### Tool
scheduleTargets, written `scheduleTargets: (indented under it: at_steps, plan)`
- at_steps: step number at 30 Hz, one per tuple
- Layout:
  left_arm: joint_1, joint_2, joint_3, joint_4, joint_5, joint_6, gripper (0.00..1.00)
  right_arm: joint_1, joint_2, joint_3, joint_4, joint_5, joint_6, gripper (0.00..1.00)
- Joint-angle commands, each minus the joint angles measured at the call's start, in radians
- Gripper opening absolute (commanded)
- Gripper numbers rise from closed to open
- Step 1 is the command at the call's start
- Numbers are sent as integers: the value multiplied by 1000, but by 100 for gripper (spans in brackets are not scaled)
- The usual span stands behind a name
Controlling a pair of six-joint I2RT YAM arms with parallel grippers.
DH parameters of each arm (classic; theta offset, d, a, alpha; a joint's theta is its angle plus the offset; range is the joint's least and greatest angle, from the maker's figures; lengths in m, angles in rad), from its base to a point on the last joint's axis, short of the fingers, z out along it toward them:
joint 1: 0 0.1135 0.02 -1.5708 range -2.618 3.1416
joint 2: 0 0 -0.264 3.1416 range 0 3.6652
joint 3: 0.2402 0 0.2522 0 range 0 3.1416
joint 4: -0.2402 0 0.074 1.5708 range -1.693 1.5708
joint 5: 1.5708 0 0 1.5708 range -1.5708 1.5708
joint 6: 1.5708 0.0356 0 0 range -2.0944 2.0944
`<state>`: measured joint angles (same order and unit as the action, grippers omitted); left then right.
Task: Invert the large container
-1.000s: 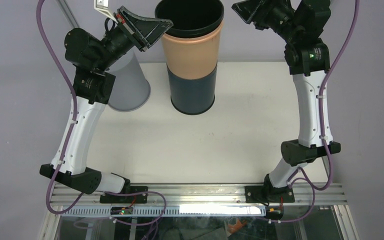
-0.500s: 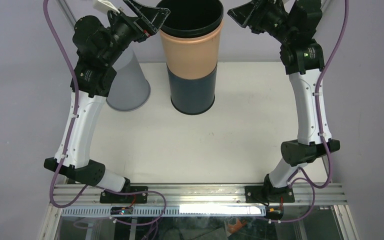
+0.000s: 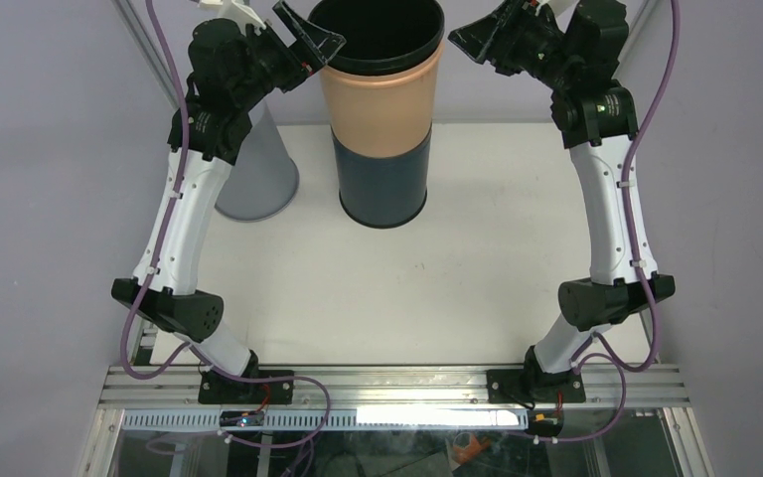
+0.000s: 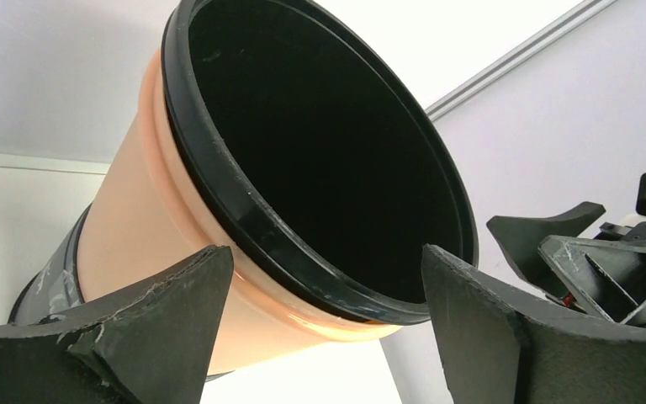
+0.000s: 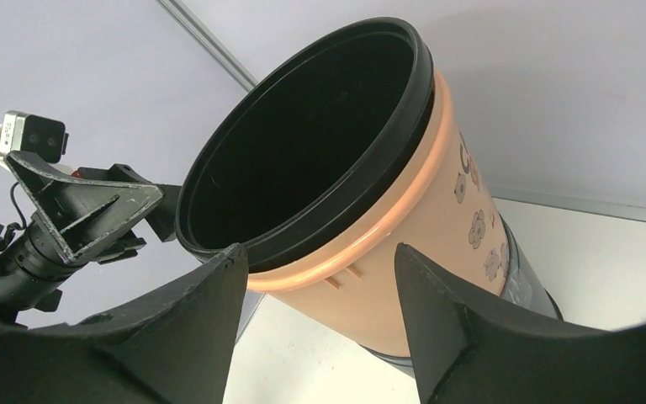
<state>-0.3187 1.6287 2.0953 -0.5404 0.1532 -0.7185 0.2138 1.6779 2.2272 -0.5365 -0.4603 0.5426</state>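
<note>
Grey plastic cone-shaped vessel (image 3: 258, 174): stands wide end down at the table's left, just beside the white left arm (image 3: 184, 219), which partly hides it.
Left fingers (image 4: 160, 328): apart and raised level with the container's rim on its left side. The wrist view frames the rim between them, and nothing is gripped.
Tall peach-and-slate plastic container with a black rim (image 3: 382, 109): the task's thing, upright and mouth up at the back centre of the table, between the two arms.
Right fingers (image 5: 177, 328): apart as well, poised at the rim's right side and holding nothing. Whether they touch it cannot be told.
Step in hand: judged to be an approach to the rim from both sides, with the turn not yet begun.
Doing it well: each pair of fingers should straddle the rim wall, one finger inside and one outside, at opposite points, and close together. The lift must clear the tall body before both arms roll in step, or the container could swing or slip. The cone stands near the left-hand sweep.
Table (image 3: 407, 288): white and smooth, with an aluminium rail (image 3: 397, 378) along its near edge carrying both arm bases.
Room: a plain lilac backdrop (image 3: 735, 149) on every side.
</note>
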Motion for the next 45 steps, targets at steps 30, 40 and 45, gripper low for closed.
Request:
scheduleTargets:
  at_steps: [30,40,45]
  plan:
    - [27,23,32,94,103,-78,67,4,103,105,135,-52,121,66]
    - [35,23,30,98,111,-81,66,4,203,171,152,-24,128,64]
    - [35,19,18,101,114,-78,67,9,217,173,186,-25,147,59]
